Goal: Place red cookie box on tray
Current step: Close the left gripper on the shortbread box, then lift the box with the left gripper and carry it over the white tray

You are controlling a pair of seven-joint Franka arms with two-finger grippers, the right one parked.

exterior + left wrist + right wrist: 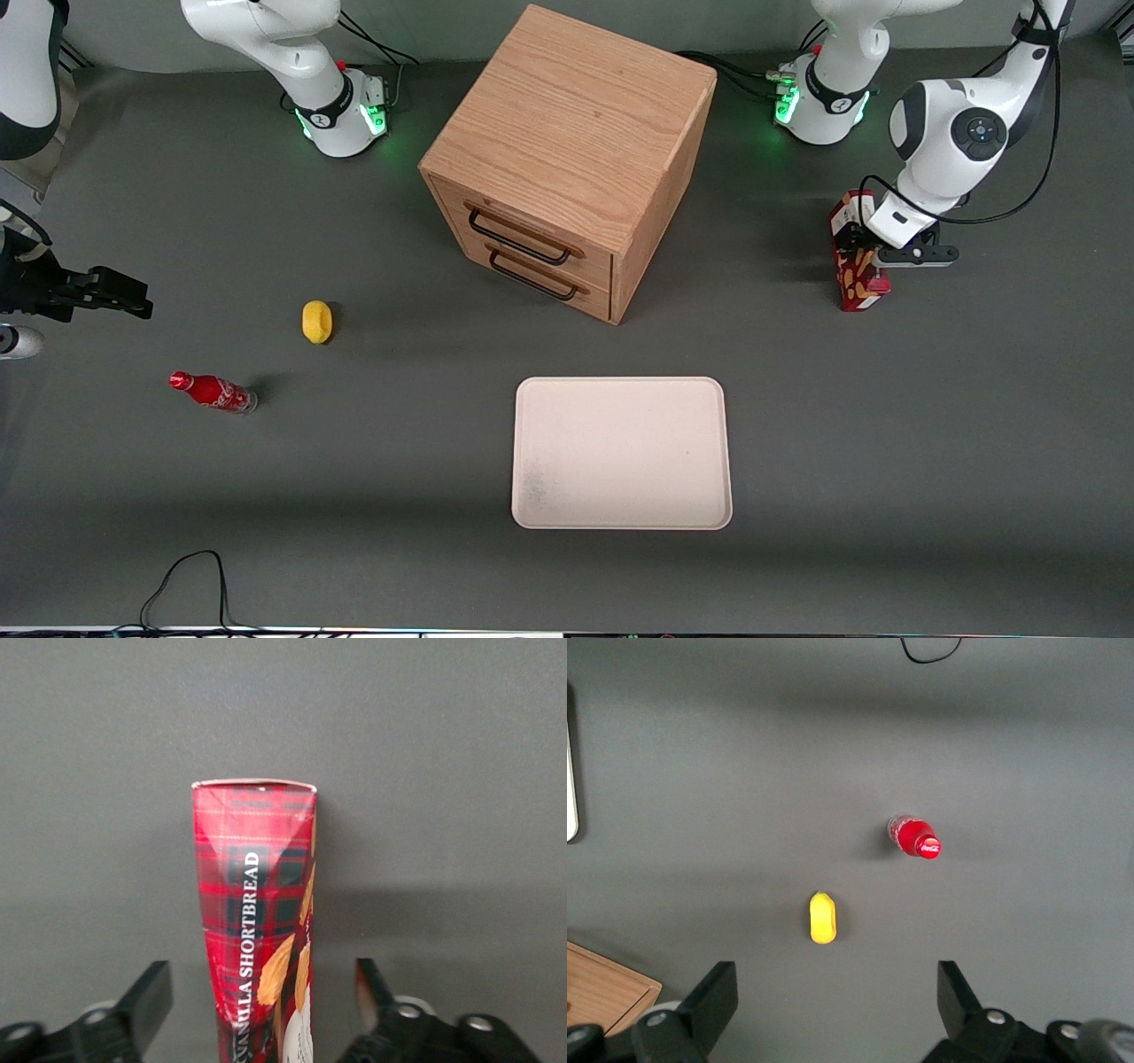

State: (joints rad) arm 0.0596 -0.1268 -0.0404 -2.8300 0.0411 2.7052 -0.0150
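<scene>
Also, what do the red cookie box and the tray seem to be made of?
Red cookie box: probably printed cardboard, slightly glossy, with folded edges. Tray: cream, matte, likely plastic; its material is uncertain. The hand is open around the box.

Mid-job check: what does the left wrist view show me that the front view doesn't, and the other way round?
Only the left wrist view shows the open fingers straddling the red cookie box with gaps on both sides, plus its plaid print and lettering. Only the front view shows the tray, nearer the camera with nothing on it, the wooden drawer cabinet, the soda bottle and a yellow object. Both show the gripper at the upright box on the dark table.
</scene>
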